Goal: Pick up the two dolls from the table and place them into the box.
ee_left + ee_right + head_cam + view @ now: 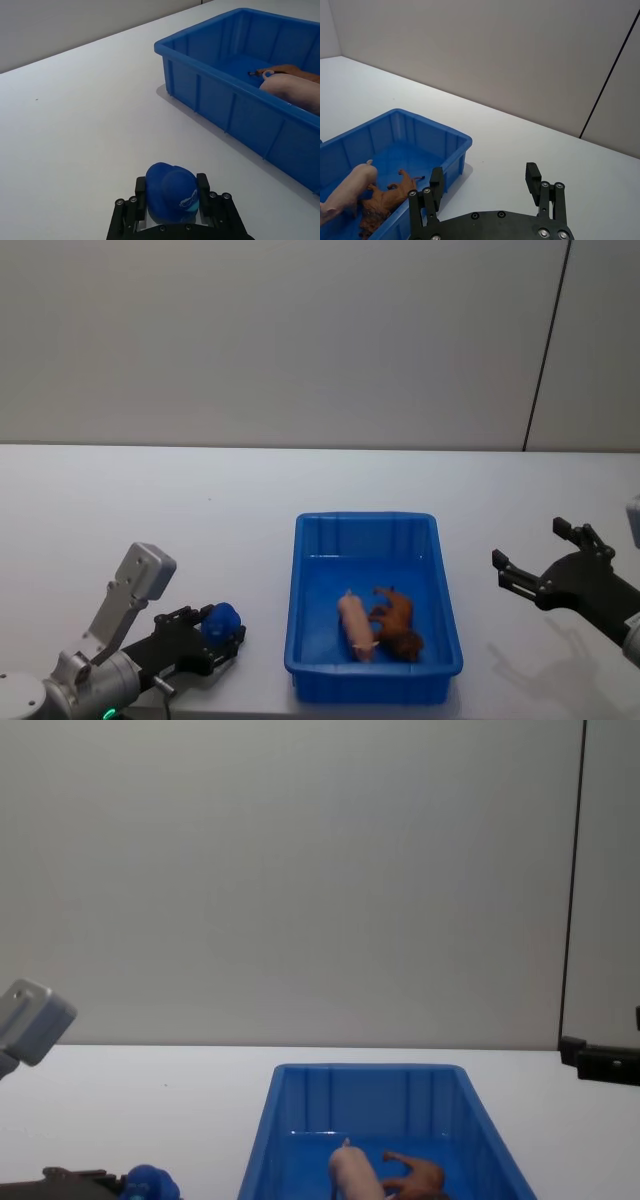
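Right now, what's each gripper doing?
Left gripper: shut on the blue doll, at the table.
Right gripper: open, holding nothing, right of the box.

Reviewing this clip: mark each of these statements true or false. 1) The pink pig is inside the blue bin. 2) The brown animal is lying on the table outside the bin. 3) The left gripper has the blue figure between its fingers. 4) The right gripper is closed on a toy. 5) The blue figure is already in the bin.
1) True: the pink pig lies in the blue bin.
2) False: the brown animal is in the bin beside the pig.
3) True: the left gripper has the blue figure between its fingers.
4) False: the right gripper is open and empty, right of the bin.
5) False: it is at the table, left of the bin.
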Motion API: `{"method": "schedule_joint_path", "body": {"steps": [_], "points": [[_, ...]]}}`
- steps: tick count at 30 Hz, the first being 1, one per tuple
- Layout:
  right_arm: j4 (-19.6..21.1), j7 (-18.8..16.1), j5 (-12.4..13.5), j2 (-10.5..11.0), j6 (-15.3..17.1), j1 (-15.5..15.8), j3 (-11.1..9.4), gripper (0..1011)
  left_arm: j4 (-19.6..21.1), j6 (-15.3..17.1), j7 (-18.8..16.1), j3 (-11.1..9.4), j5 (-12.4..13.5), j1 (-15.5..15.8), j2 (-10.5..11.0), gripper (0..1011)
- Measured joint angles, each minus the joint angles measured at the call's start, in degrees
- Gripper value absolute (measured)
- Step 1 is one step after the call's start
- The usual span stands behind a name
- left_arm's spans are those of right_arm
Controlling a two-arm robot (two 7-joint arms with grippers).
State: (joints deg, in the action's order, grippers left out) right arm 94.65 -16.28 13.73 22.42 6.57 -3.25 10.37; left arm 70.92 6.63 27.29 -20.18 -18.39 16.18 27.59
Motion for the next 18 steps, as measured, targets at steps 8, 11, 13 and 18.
{"method": "schedule_joint_path", "body": {"steps": [8,11,13,18], "points": [[0.0,0.0,0.0,0.0,0.0,0.0,0.0,1001,1.3,0.9,1.0,0.2,1.9,1.0,0.1,527],[0.0,0.0,0.0,0.0,0.0,0.0,0.0,1001,2.4,1.3,1.5,0.4,3.1,1.8,0.1,505],[0.0,0.0,0.0,0.0,0.0,0.0,0.0,1001,3.0,1.7,2.2,0.4,4.3,2.6,0.0,495],[0.0,0.0,0.0,0.0,0.0,0.0,0.0,1001,3.7,1.8,4.5,0.3,7.2,5.3,-1.1,462]]}}
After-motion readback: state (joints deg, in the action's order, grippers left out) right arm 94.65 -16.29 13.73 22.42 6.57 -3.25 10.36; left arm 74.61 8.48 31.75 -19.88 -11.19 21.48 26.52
